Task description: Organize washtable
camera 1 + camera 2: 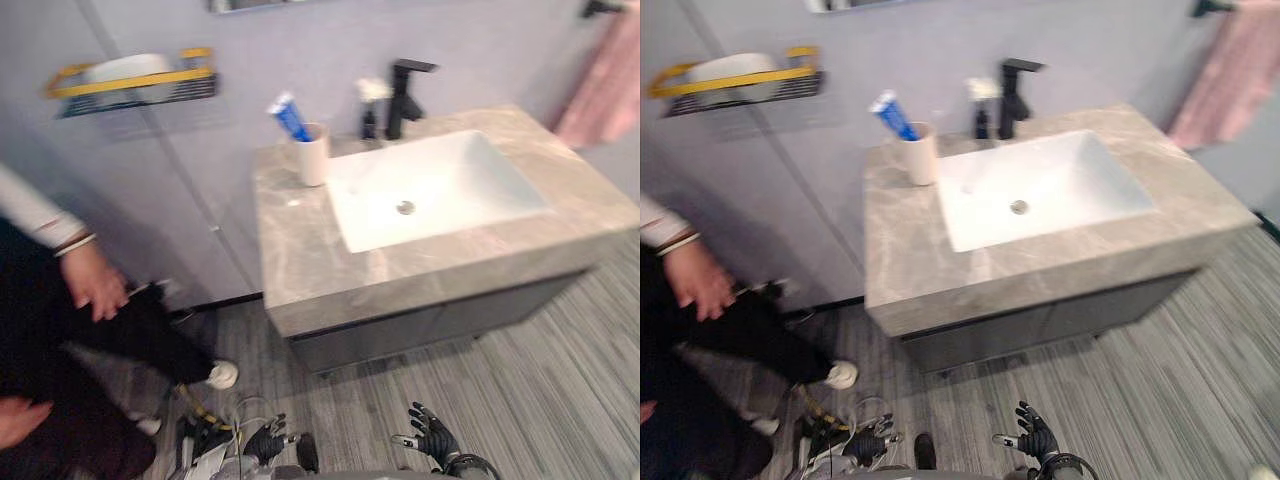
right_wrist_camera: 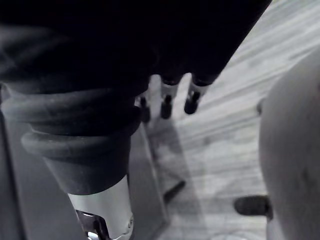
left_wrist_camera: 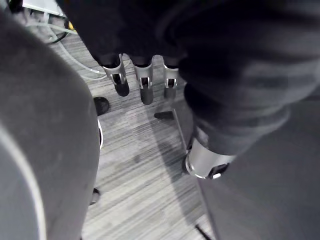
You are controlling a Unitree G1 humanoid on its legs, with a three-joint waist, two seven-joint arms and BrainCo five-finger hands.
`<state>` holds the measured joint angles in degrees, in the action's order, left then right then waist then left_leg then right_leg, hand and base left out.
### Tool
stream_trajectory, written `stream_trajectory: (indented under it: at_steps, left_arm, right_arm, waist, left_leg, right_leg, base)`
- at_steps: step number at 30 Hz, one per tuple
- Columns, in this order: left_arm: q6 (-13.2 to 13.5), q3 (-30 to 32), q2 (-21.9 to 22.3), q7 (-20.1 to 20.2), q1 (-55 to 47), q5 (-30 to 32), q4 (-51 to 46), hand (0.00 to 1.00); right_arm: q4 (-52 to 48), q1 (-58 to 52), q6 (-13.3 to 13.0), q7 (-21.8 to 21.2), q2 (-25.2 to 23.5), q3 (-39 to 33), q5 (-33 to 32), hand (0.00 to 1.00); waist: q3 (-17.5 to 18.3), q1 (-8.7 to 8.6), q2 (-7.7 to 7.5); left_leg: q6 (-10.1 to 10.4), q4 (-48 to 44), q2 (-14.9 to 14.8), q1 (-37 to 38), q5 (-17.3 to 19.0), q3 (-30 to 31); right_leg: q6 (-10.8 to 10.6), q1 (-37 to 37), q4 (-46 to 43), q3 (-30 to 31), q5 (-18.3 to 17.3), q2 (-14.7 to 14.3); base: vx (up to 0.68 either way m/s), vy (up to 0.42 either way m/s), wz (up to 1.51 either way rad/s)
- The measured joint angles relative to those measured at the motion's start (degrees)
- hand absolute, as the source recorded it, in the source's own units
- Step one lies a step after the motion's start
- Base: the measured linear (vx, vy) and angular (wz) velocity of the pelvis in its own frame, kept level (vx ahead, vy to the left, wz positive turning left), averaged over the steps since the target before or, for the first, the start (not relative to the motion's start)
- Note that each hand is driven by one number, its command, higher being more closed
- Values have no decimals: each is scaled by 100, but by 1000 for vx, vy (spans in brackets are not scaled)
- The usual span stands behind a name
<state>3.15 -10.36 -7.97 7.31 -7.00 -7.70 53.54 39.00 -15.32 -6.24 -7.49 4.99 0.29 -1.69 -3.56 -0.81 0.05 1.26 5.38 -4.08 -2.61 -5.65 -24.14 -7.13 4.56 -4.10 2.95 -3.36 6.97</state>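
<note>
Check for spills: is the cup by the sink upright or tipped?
Upright: the cup stands on the counter, a blue tube sticking out its top.

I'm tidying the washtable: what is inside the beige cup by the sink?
A blue tube leans out of the cup; its lower end and anything else inside are hidden by the cup's wall.

Ahead of and above the left hand [image 1: 266, 440] and right hand [image 1: 432, 436], the washtable [image 1: 300, 262] offers a bare near strip of counter. Farther on, a cup [image 1: 313, 156] holding a tube [image 1: 290, 117] stands beyond the left hand, with a faucet [image 1: 403, 95] and a small bottle [image 1: 369, 112] beyond the right. A person [image 1: 95, 282] crowds the left hand's outer side.
</note>
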Motion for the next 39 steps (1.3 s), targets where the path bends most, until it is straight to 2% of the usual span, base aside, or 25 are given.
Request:
stream_trajectory:
  at_steps: [2,3,4,5,6,7,8,9,10,11,13,14,17,20,24,25,26,28,29,30,32,34,35,37,39]
  left_arm:
    - [6,261,9,-254,274,251,343,0]
    - [10,368,28,-297,309,333,389,0]
    - [56,632,110,-392,332,461,425,0]
    - [79,742,133,-429,328,512,414,0]
    - [84,1056,142,-511,319,494,397,0]
    - [92,1447,252,-541,230,435,391,0]
    - [120,1735,423,-572,198,324,406,0]
    - [218,2066,588,-650,74,162,381,0]
    - [211,2170,599,-664,73,39,375,0]
    - [209,2294,542,-667,2,-178,385,0]
    - [217,2534,554,-734,63,-517,495,0]
    - [222,2606,566,-742,59,-542,502,0]
    - [242,2825,608,-784,62,-780,505,0]
    - [225,2915,615,-752,55,-936,511,0]
    - [212,3130,679,-747,68,-1078,552,0]
    - [212,3129,684,-748,54,-1091,554,0]
    - [221,3130,669,-757,30,-1210,554,0]
    - [266,3127,652,-777,-65,-1324,571,0]
    - [311,3067,675,-784,-92,-1395,605,0]
    - [358,3051,793,-796,-99,-1452,650,0]
    - [428,2795,823,-862,-137,-1457,655,0]
    - [528,2482,776,-870,-125,-1400,609,0]
    - [583,2331,819,-862,-38,-1333,561,0]
    - [619,2312,774,-889,42,-1246,550,0]
    - [635,2216,735,-885,35,-1117,549,0]
  right_arm:
    - [479,344,-68,104,35,-27,-13,0]
    - [563,396,-116,135,24,-51,-25,0]
    - [761,479,-184,160,48,-164,-45,0]
    - [933,528,-222,163,68,-177,-43,0]
    - [1264,671,-232,167,98,-189,-39,0]
    - [1454,774,-257,167,133,-126,-31,0]
    - [1592,885,-285,213,245,-158,-20,0]
    - [1968,1011,-209,252,351,-132,15,0]
    - [2065,1008,-218,240,356,-112,53,0]
    - [2176,1045,-204,252,270,-110,147,0]
    - [2139,889,-189,312,150,-391,136,0]
    - [2144,811,-188,351,119,-516,112,0]
    - [2272,556,-161,500,-83,-1203,-223,0]
    - [2393,569,-72,628,-316,-1975,-673,0]
    - [2481,557,17,622,-510,-2400,-794,0]
    - [2481,568,19,620,-514,-2388,-795,0]
    - [2480,580,16,619,-495,-2312,-820,0]
    - [2461,606,-16,613,-458,-1955,-966,0]
    - [2460,669,-46,610,-289,-1736,-997,0]
    - [2495,831,-90,616,-144,-1714,-1001,0]
    - [2477,855,-148,612,-10,-1582,-997,0]
    - [2487,855,-169,615,59,-1336,-923,0]
    - [2477,896,-201,611,141,-1226,-894,0]
    - [2526,834,-198,615,142,-1144,-884,0]
    - [2564,701,-127,623,106,-1171,-821,0]
  waist:
    - [-173,-7,-18]
    - [-206,-34,-12]
    - [-191,-110,-78]
    - [-181,-138,-109]
    - [-143,-106,-316]
    - [-153,-49,-283]
    - [-66,31,19]
    - [-63,168,8]
    - [-50,192,-1]
    - [-49,198,-180]
    - [-106,141,-300]
    - [-132,138,-347]
    - [-111,85,-386]
    - [-108,-131,-371]
    - [-144,-155,-383]
    - [-151,-157,-381]
    - [-190,-154,-354]
    - [-277,-140,-298]
    - [-300,-88,-250]
    - [-421,25,-41]
    - [-463,80,129]
    - [-387,72,109]
    - [-333,35,277]
    - [-377,53,169]
    - [-381,70,74]
  left_leg:
    - [-108,-371,-400,24,300,-938]
    - [-205,-473,-536,13,371,-1190]
    - [-192,-675,-637,41,490,-1625]
    - [-147,-862,-712,65,581,-1793]
    - [-125,-1557,-868,75,882,-2220]
    - [-57,-1860,-885,-149,1260,-2282]
    - [-167,-1142,-780,-90,1168,-2329]
    - [-296,-991,-825,66,708,-2950]
    - [-275,-1045,-868,105,792,-3138]
    - [-219,-1122,-824,159,840,-3430]
    - [-98,-1247,-902,313,725,-3807]
    - [-95,-1285,-953,384,727,-3871]
    - [-4,-1341,-1051,710,729,-3993]
    - [11,-1325,-1035,840,719,-4069]
    - [138,-1529,-1103,1210,831,-4277]
    - [139,-1690,-1159,1235,871,-4181]
    - [104,-2178,-1353,1218,957,-3669]
    - [-170,-3293,-1717,877,1105,-2031]
    - [-94,-3569,-1506,527,1648,-365]
    - [132,-3507,-1056,491,1906,967]
    - [125,-3392,-664,531,2135,2216]
    - [218,-3047,-315,545,2438,3157]
    - [165,-2301,-162,522,2788,3681]
    - [28,-2135,7,555,2793,3497]
    - [-32,-2129,27,751,2796,2973]
  right_leg:
    - [72,180,429,-187,959,-311]
    - [213,183,539,-438,1075,-327]
    - [792,459,-586,-1742,285,-119]
    - [909,548,-1233,-2357,-22,72]
    - [1024,688,-1780,-3094,-4,273]
    - [1253,700,-1489,-3312,230,209]
    - [1333,434,-1090,-3413,210,-50]
    - [1217,288,-1901,-4018,-574,269]
    - [1036,82,-1859,-4187,-651,355]
    - [430,-326,-1123,-4174,-473,381]
    - [461,-683,29,-3774,-204,-33]
    - [489,-781,117,-3711,-156,-86]
    - [505,-1093,261,-3582,-146,-187]
    - [549,-1146,319,-3494,-108,-194]
    - [592,-1255,408,-2983,-5,-212]
    - [605,-1255,411,-2851,5,-221]
    - [646,-1229,386,-2551,37,-294]
    - [702,-1096,169,-1898,36,-424]
    - [832,-924,27,-1252,-6,-523]
    - [877,-718,-150,-608,9,-715]
    - [910,-470,-295,101,33,-983]
    - [907,-80,-337,798,33,-1152]
    - [893,274,-368,1114,50,-1314]
    - [853,569,-665,1440,144,-1405]
    - [651,447,-751,1749,214,-1488]
  base:
    - [-25,8,-219]
    - [-78,-56,-161]
    - [-29,-48,-118]
    - [22,-26,-164]
    - [-27,-13,-193]
    - [-151,-24,-231]
    - [-287,-13,-270]
    - [-192,1,-226]
    - [-103,-90,-223]
    - [1,-101,-121]
    - [-50,-239,-109]
    - [-68,-204,-73]
    - [-62,-46,-25]
    - [-86,-13,-15]
    - [-101,29,-55]
    - [-125,20,-100]
    - [-148,-30,-132]
    - [-152,-23,-180]
    - [-147,187,-260]
    - [-136,216,-277]
    - [-144,198,-228]
    - [-96,175,-188]
    - [-86,178,-178]
    - [-3,161,-139]
    - [124,142,-118]
